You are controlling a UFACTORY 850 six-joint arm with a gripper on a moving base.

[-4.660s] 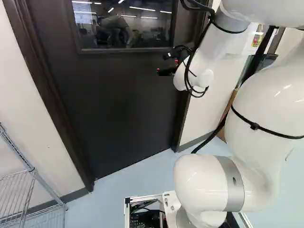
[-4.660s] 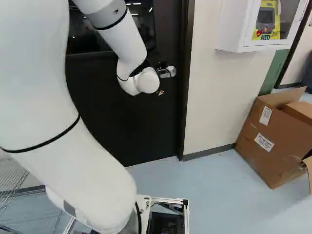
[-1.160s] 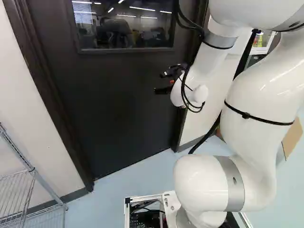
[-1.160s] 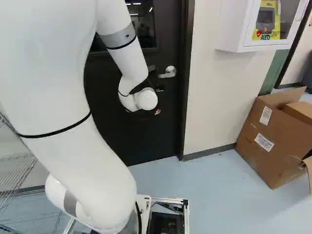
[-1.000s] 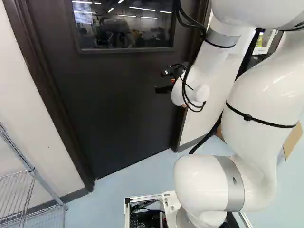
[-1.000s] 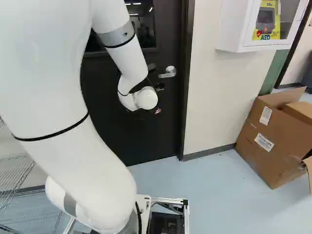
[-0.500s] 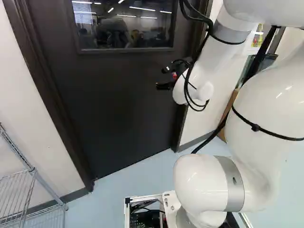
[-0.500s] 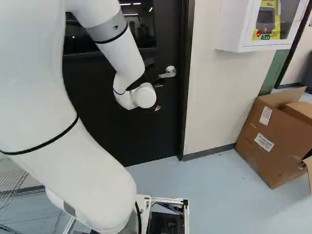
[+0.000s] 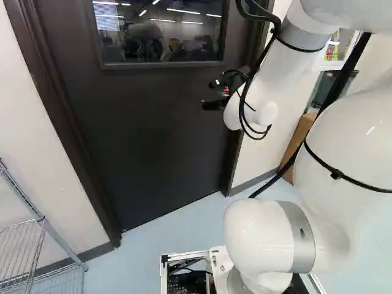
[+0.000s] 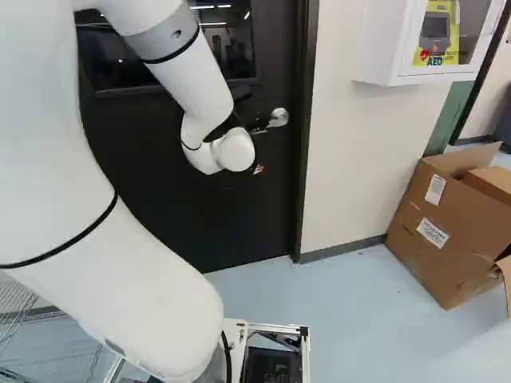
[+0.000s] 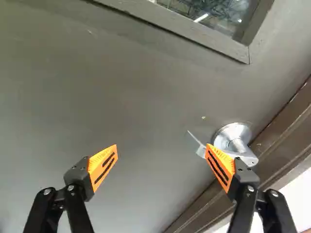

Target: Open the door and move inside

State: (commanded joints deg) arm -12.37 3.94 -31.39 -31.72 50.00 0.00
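End effector (image 9: pixel 209 94) spread, lever (image 11: pixel 246 155) level, pointing left

Cream wall (image 10: pixel 351 159) bearing white cabinet (image 10: pixel 385 56); pale blue floor (image 10: pixel 359 319), open cardboard box (image 10: pixel 455 239) on it; wire rack (image 9: pixel 41 218).

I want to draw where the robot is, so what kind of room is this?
It looks like a workroom or lab, maybe inside an office building. There's a dark door with a window, a wire shelf, and an emergency AED box on the wall.
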